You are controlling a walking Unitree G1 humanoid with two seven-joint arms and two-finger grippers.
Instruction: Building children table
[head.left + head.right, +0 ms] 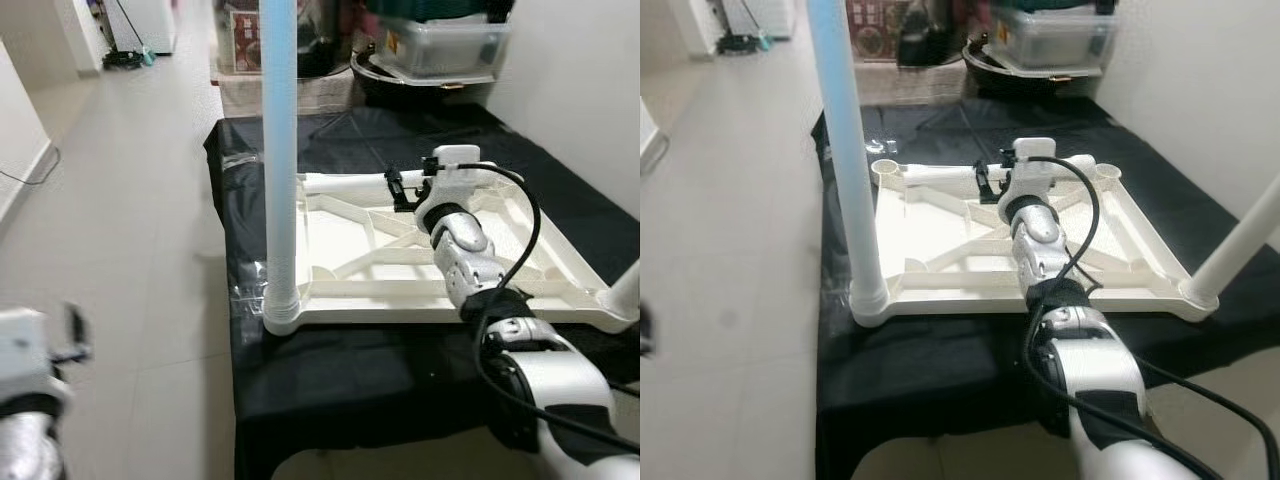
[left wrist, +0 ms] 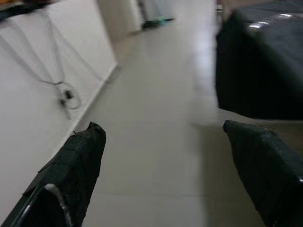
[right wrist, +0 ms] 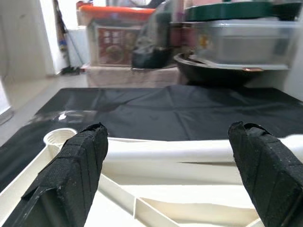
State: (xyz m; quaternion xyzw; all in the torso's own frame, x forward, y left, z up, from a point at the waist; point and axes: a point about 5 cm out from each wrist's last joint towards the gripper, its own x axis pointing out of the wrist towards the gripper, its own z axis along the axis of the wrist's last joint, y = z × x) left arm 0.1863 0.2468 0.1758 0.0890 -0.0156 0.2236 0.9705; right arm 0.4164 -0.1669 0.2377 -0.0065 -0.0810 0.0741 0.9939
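Plastic tabletop (image 1: 940, 235) is lying upside down on the black-draped worktop (image 1: 940, 370), one pale blue leg (image 1: 845, 150) standing in its near-left socket and a loose white leg (image 3: 189, 150) resting along the far edge. The right claw (image 3: 168, 175) is hovering wide open just short of that leg, while the left claw (image 2: 165, 175) is hanging spread over the floor. The leg is probably light, stiff and slippery, so gripping mid-length looks wisest.

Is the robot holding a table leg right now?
No. The right hand is open, its fingers spread along a loose white leg without gripping. The left hand is open over the floor.
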